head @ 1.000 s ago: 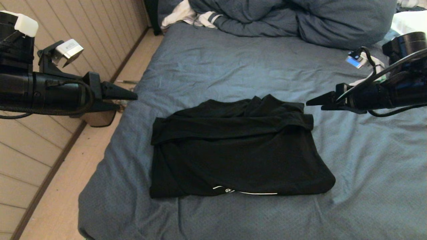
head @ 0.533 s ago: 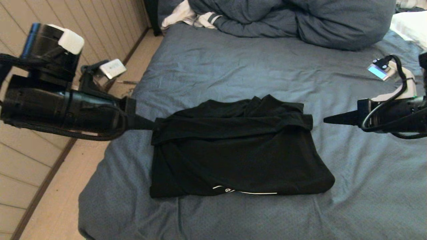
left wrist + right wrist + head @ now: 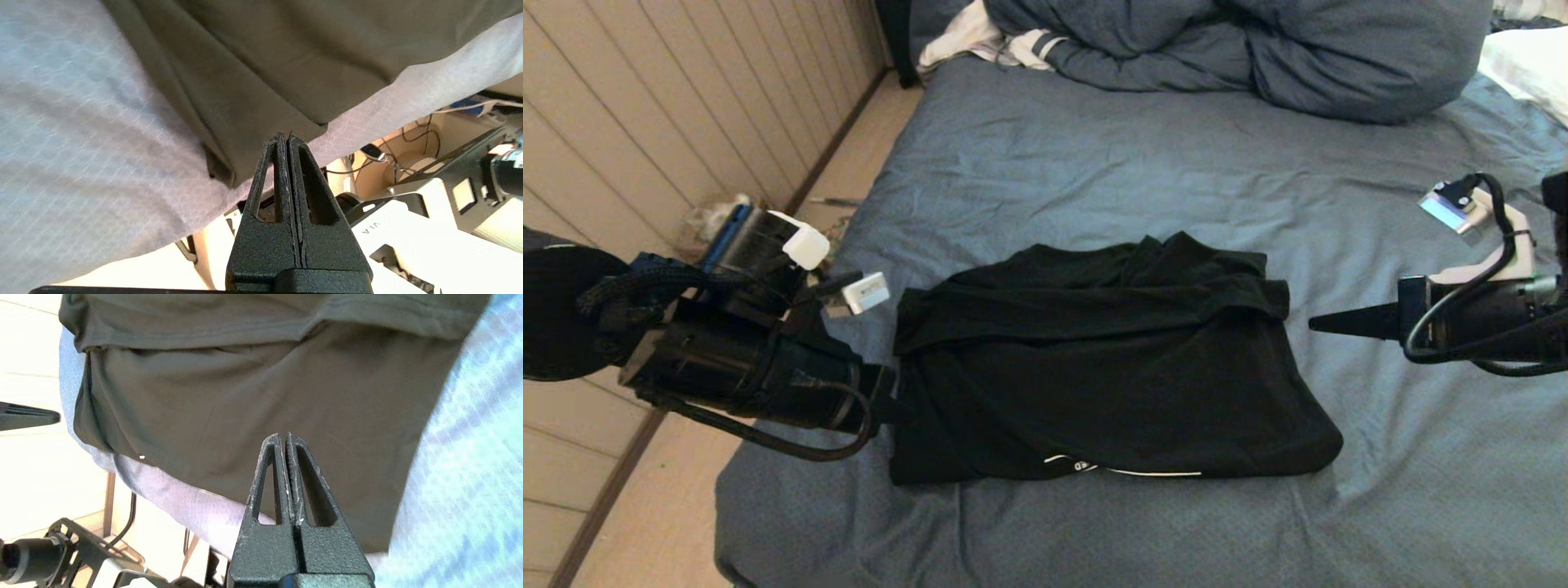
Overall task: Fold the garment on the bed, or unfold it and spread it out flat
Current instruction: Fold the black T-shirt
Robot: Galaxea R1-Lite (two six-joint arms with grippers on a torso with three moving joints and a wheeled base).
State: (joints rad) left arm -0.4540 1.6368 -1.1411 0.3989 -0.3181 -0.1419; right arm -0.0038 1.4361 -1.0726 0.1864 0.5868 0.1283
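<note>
— Where does the garment (image 3: 1107,367) lie with respect to the two pincers?

— It lies folded into a rough rectangle in the middle of the near half of the bed (image 3: 1094,171), between the arms. The left gripper (image 3: 900,402) is low at the shirt's left edge, tip right against the cloth. The left wrist view shows its fingers (image 3: 286,163) pressed together, with nothing between them, pointing at the folded corner of the shirt. The right gripper (image 3: 1319,324) hangs off the shirt's right edge, near it but apart, tip aimed at the fabric. Its fingers (image 3: 286,465) are pressed together too and hold nothing.

— What can't you make out?

— Whether the left tip actually touches the cloth or just sits beside it; black on black hides that in the head view. Only a thin white line of the shirt's print peeks out at the near fold. The right arm is cut off at the frame's edge.

— And the edges, the free room?

— The shirt's left edge is close to the bed's left side, where the floor and the panelled wall (image 3: 645,122) begin. Wide bare sheet lies to the right and beyond it, up to the blue-grey duvet (image 3: 1258,49) and a white striped cloth (image 3: 980,37) at the head.
</note>
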